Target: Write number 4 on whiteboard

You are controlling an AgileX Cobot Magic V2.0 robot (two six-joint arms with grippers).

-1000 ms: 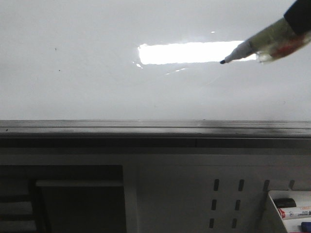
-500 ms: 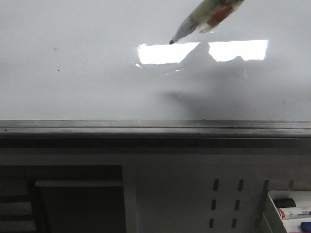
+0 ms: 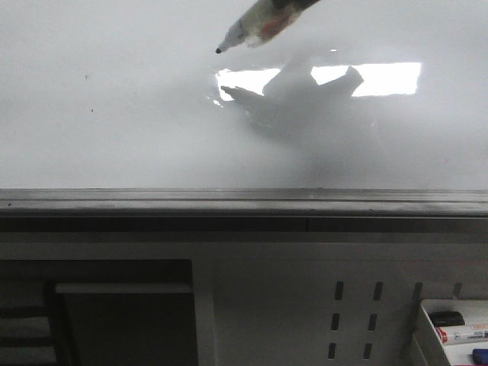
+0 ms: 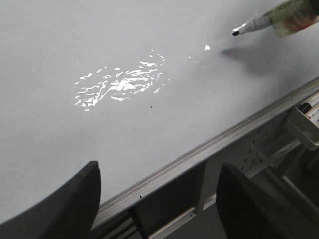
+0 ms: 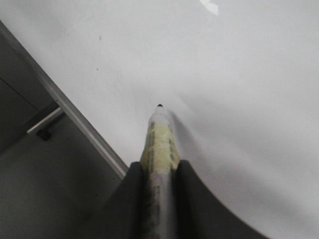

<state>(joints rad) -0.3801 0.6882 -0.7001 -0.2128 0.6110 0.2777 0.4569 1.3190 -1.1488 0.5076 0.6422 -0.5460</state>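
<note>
The whiteboard (image 3: 114, 122) fills the upper front view, glossy, with a bright rectangular reflection. No number 4 shows on it. My right gripper (image 5: 158, 172) is shut on a marker (image 5: 159, 144) with a yellow label. The marker (image 3: 255, 24) enters the front view at the top, its black tip just above the board, left of the reflection, casting a shadow. It also shows in the left wrist view (image 4: 279, 17). My left gripper (image 4: 159, 199) is open and empty, over the board's dark ledge (image 4: 209, 149). The right gripper itself is out of the front view.
The dark grey ledge (image 3: 244, 202) runs along the board's near edge. Below it is a dark grey slotted panel (image 3: 354, 316) and, at the lower right, a white tray (image 3: 457, 332) holding spare markers. Tiny dark specks (image 3: 86, 76) dot the board's left part.
The marker has moved left and up across the board, from the right end of the reflection to beyond its left end. Its shadow on the board has followed.
</note>
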